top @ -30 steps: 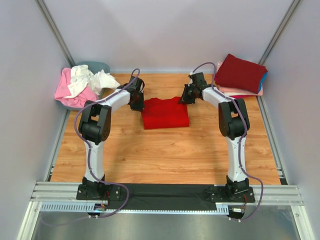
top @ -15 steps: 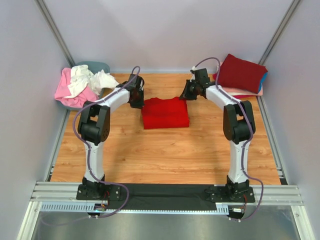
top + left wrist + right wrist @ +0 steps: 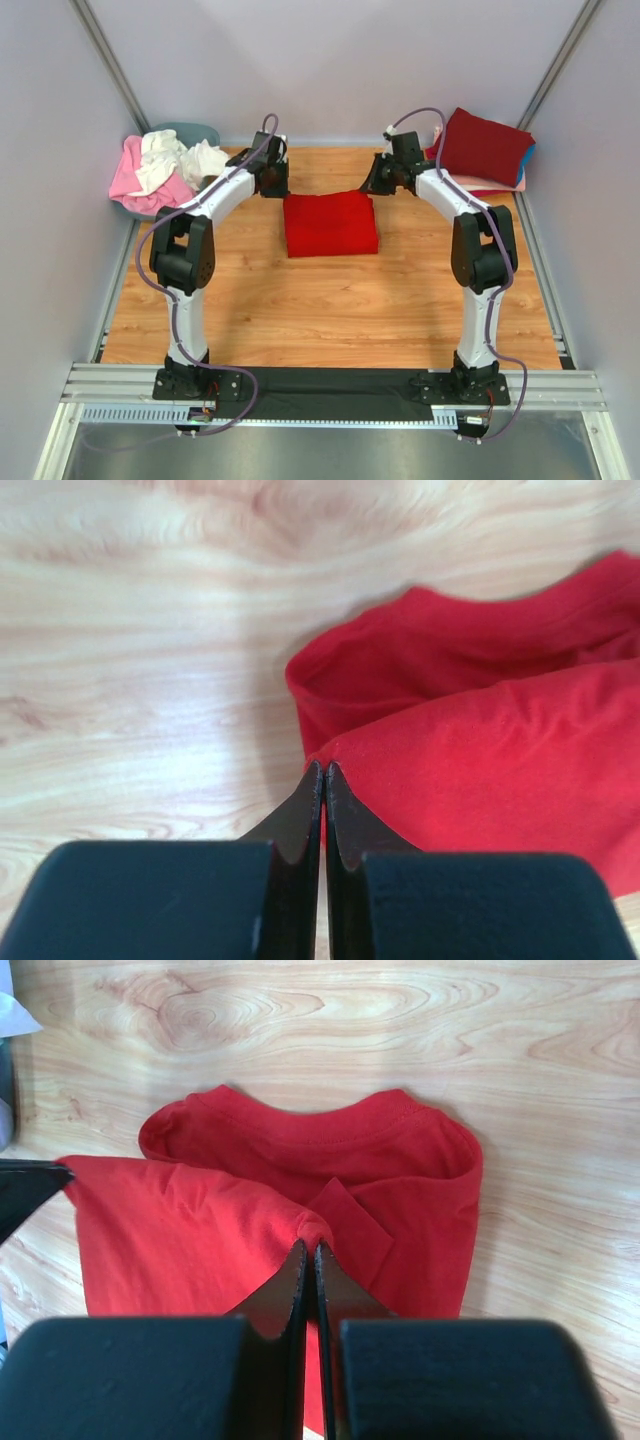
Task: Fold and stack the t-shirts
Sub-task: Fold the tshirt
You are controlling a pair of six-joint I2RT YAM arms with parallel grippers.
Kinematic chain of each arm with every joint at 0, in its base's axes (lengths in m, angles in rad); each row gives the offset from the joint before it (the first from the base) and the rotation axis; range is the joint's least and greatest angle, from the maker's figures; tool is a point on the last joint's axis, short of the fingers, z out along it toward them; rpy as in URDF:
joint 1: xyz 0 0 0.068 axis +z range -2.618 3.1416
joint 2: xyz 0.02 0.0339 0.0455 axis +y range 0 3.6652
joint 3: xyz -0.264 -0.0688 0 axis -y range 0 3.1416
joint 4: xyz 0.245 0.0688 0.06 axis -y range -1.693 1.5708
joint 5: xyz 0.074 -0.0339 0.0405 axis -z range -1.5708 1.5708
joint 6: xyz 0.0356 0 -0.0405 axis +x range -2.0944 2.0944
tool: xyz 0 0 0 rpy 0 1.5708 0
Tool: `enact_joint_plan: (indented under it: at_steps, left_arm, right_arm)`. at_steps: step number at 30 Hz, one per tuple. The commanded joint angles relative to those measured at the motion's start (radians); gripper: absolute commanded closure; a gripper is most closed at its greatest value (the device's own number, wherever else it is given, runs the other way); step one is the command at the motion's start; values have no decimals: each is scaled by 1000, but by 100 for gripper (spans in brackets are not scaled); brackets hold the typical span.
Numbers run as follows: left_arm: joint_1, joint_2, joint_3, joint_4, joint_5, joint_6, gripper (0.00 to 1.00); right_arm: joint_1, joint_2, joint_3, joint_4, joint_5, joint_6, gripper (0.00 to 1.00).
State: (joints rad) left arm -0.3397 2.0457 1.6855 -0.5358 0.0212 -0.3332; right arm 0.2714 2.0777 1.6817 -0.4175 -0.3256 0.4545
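A bright red t-shirt lies folded into a rectangle at the middle of the wooden table. My left gripper is shut on its far left corner and my right gripper is shut on its far right corner. In the left wrist view the left gripper pinches the edge of the red cloth, with red showing between the jaws. In the right wrist view the right gripper pinches a bunched corner of the top layer above the collar layer.
A folded stack with a dark red shirt on top of pink and blue ones sits at the back right. A grey tub at the back left holds pink and white shirts. Grey walls close in the table.
Both grippers have moved up, pulling the red shirt's top layer with them. The top layer is now lifted at its far edge.
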Motion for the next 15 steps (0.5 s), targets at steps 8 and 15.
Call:
enact_joint_plan:
  at_steps: [8,15]
  left_arm:
    - [1,90,189,5,33,59,100]
    - [1,208,298,-13,37,82,100]
  right_arm:
    - [-18,36,55,23,14,1,100]
    - [-26,125,124,0,26,10,100]
